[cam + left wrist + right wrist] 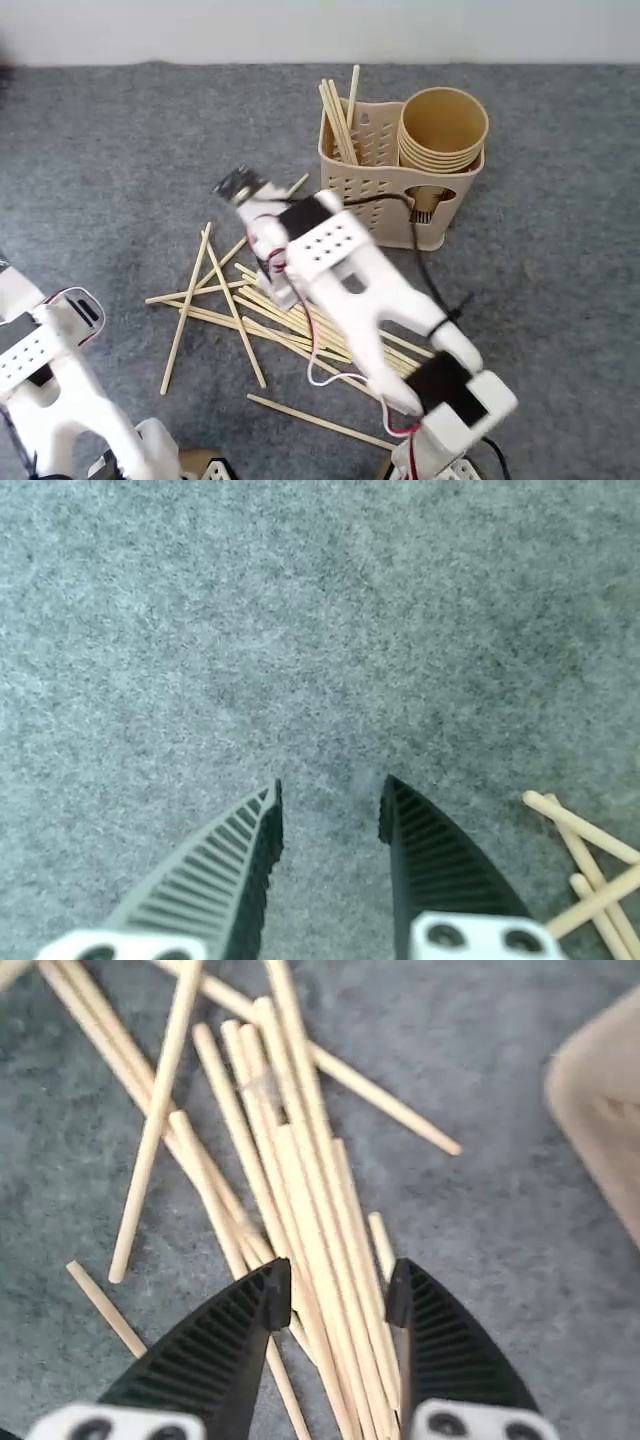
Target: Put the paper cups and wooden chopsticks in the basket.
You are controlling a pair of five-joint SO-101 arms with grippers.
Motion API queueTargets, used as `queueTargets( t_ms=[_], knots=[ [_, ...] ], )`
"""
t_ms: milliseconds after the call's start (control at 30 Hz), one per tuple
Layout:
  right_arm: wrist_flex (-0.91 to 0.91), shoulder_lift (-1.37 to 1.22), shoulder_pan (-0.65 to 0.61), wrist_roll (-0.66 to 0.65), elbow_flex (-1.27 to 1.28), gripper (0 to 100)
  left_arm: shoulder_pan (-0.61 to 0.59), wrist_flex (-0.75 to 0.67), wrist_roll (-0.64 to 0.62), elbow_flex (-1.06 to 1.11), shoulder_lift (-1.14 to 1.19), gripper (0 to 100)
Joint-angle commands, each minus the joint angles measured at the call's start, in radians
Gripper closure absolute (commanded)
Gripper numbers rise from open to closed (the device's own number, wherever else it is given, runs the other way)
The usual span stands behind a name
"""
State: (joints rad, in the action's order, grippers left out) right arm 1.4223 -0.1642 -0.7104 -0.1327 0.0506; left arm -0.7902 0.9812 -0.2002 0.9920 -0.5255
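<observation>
The left arm [50,370] sits at the lower left of the high view, its left tool [332,783] spread apart over bare grey worktop [120,150]. Loose wooden chopsticks [230,300] lie mid-frame. The right tool [340,1268] is spread apart above several of them. At upper right, the basket [385,190] holds stacked paper cups [443,125] and standing chopsticks [338,115].

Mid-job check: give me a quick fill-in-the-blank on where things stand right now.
1. The basket holds a stack of paper ____.
2. The right gripper hangs over loose chopsticks with fingers ____.
3. The left gripper hangs over carpet, fingers ____.
Missing: cups; open; open.
</observation>
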Motion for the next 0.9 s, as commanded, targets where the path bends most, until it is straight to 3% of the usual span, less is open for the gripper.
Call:
queueTargets(
  t_ms=[0,367,500,733,867],
  knots=[
    [-0.044,-0.053,-0.016,-0.014,-0.035,80.5,0.009,-0.015,-0.006,-0.008,-0.011,84],
    [-0.177,-0.228,-0.013,-0.018,-0.044,81.2,0.009,-0.015,-0.006,-0.008,-0.011,84],
    [-0.185,-0.249,-0.013,-0.078,-0.044,81.2,0.009,-0.015,-0.006,-0.008,-0.011,84],
    [-0.183,-0.216,0.007,-0.095,-0.044,98.0,0.009,-0.015,-0.006,-0.008,-0.009,84],
    [-0.176,-0.173,0.031,-0.095,-0.041,98.5,0.009,-0.015,-0.006,-0.008,-0.009,84]
  ],
)
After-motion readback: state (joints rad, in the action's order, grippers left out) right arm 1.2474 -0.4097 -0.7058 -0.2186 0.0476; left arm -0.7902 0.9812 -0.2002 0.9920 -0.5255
